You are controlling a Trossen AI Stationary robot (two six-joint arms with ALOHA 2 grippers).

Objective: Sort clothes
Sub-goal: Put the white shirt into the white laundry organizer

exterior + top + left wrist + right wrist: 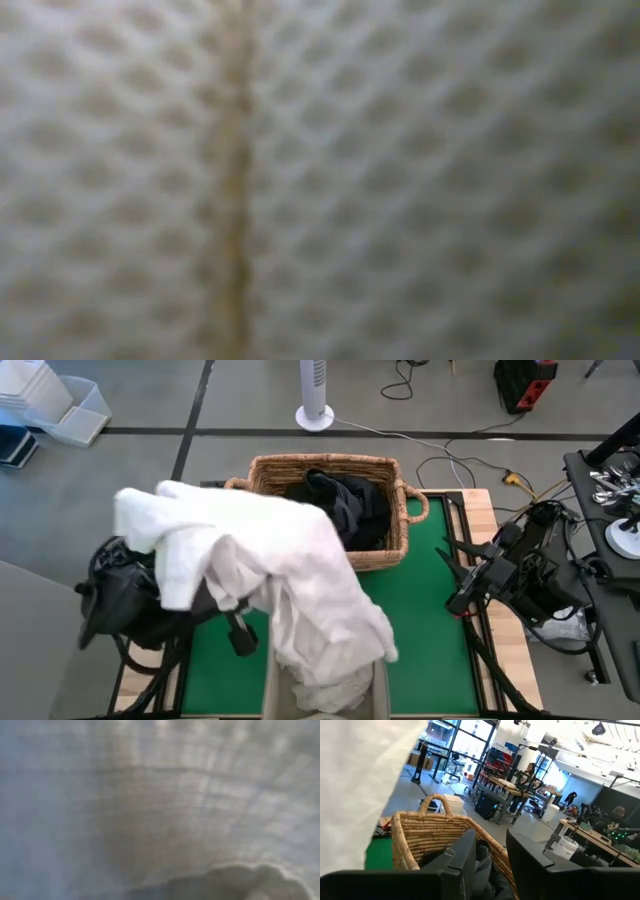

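A large white garment (pixel 270 575) is raised high and draped over my left arm (pixel 120 595). It runs from the table's far left down to a grey bin (pixel 378 690) at the near edge, where its lower end bunches. White fabric fills the left wrist view (pixel 160 795) and the low view (pixel 400 180), so my left gripper is hidden. Dark clothes (pixel 345 505) lie inside a wicker basket (pixel 385 555). My right gripper (pixel 497 865) waits open at the table's right side, touching nothing and pointing toward the basket (pixel 420 835).
The green mat (pixel 430 610) lies bare between the basket and my right arm (pixel 490 575). Beyond the table's far edge are a white fan base (pixel 314 415), floor cables and white bins (pixel 50 405). People sit at desks (pixel 530 775) in the room behind.
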